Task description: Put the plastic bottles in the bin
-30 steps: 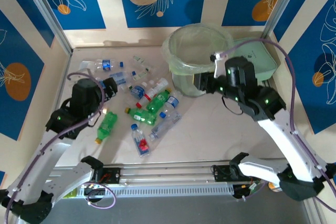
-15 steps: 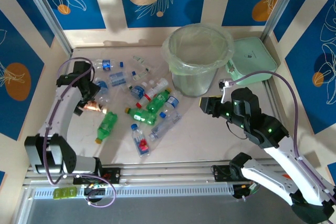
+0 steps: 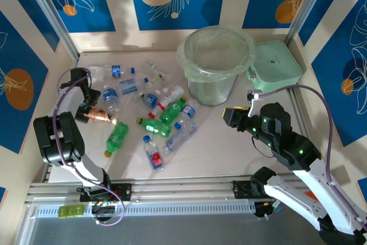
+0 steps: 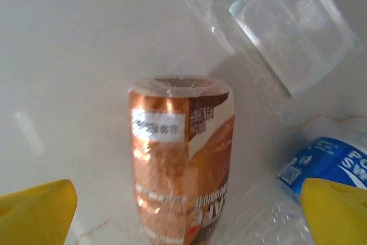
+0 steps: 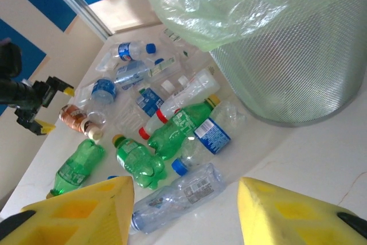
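Note:
A copper bottle (image 4: 182,159) lies on the table, its base pointing away, between the spread yellow fingers (image 4: 37,210) of my left gripper (image 4: 186,219), which is open around it. From above, that gripper (image 3: 89,109) sits at the far left over the copper bottle (image 3: 98,116). Several crushed clear, green and white bottles (image 3: 166,113) lie in a pile mid-table. The bin (image 3: 189,55) stands at the back. My right gripper (image 3: 230,116) hangs open and empty just in front of the bin (image 5: 298,67), its fingertips (image 5: 86,210) framing a clear bottle (image 5: 178,196).
A flat pale-green lid (image 3: 275,64) lies right of the bin. Clear packets (image 4: 287,32) lie beyond the copper bottle, and a blue-labelled bottle (image 4: 327,159) lies to its right. One green bottle (image 3: 117,136) and one red-labelled clear bottle (image 3: 153,154) lie apart, nearer the front.
The left arm has swung out to the left and set its open gripper over the copper bottle. The right gripper has drawn back from the bin toward the near right.

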